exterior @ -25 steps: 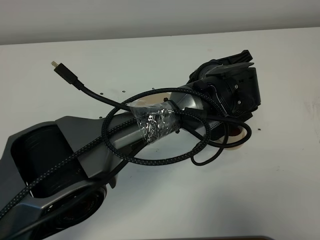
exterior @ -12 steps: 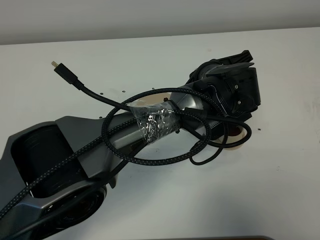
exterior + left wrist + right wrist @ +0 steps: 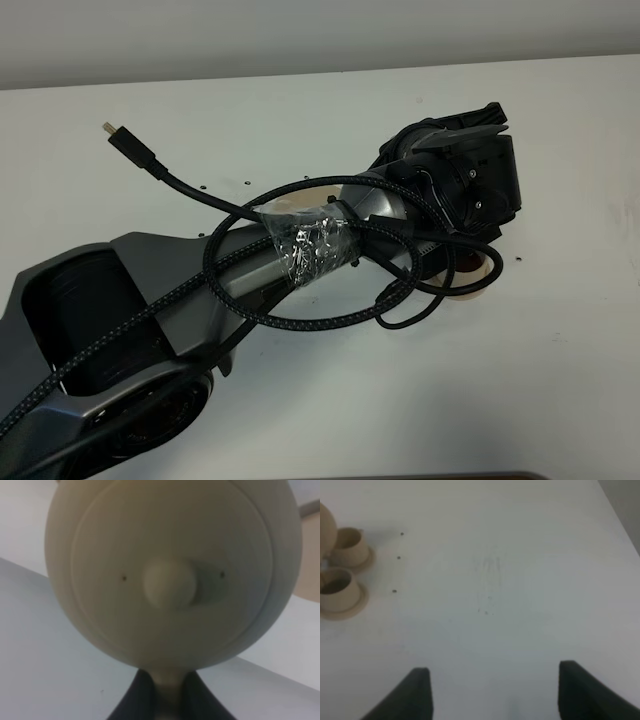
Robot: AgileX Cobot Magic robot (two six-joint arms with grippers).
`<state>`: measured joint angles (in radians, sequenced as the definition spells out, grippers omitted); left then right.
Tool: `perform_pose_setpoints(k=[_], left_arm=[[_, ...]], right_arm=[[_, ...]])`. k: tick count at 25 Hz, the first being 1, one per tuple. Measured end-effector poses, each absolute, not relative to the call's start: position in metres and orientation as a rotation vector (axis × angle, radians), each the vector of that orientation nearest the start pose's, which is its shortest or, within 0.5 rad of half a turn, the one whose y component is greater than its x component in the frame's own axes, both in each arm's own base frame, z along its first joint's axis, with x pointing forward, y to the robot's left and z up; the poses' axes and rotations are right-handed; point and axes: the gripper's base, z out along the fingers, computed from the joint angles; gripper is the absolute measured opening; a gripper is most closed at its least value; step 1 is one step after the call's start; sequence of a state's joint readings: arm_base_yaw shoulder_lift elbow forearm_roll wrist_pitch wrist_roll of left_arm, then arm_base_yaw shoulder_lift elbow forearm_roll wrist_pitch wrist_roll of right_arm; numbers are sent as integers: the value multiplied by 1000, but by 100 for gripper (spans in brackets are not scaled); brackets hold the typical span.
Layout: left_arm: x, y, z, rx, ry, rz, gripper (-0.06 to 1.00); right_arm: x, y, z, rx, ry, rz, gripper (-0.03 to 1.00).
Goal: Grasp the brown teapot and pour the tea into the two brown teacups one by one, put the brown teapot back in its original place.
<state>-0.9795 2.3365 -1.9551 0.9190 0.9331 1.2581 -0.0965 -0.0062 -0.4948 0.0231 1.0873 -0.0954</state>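
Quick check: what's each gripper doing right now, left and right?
Left gripper: closed on the handle of the teapot.
Right gripper: open, holding nothing.

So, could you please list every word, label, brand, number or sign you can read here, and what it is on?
None: no text can be read in any view. The teapot, the cups, the table, the cable and its clear tape show no markings.

The pincer [image 3: 494, 692], jaws spread, faces a white table [image 3: 495, 580] bearing two teacups [image 3: 340, 587].
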Motion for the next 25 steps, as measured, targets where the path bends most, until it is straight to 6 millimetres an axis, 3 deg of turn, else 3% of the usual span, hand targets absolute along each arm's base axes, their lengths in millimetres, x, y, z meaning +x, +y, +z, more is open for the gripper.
perform_pose_setpoints(k=[25], left_arm=[[334, -394, 192, -2983, -589, -1437, 14]], right_arm=[[-6, 2, 274, 0, 2071, -90, 52]])
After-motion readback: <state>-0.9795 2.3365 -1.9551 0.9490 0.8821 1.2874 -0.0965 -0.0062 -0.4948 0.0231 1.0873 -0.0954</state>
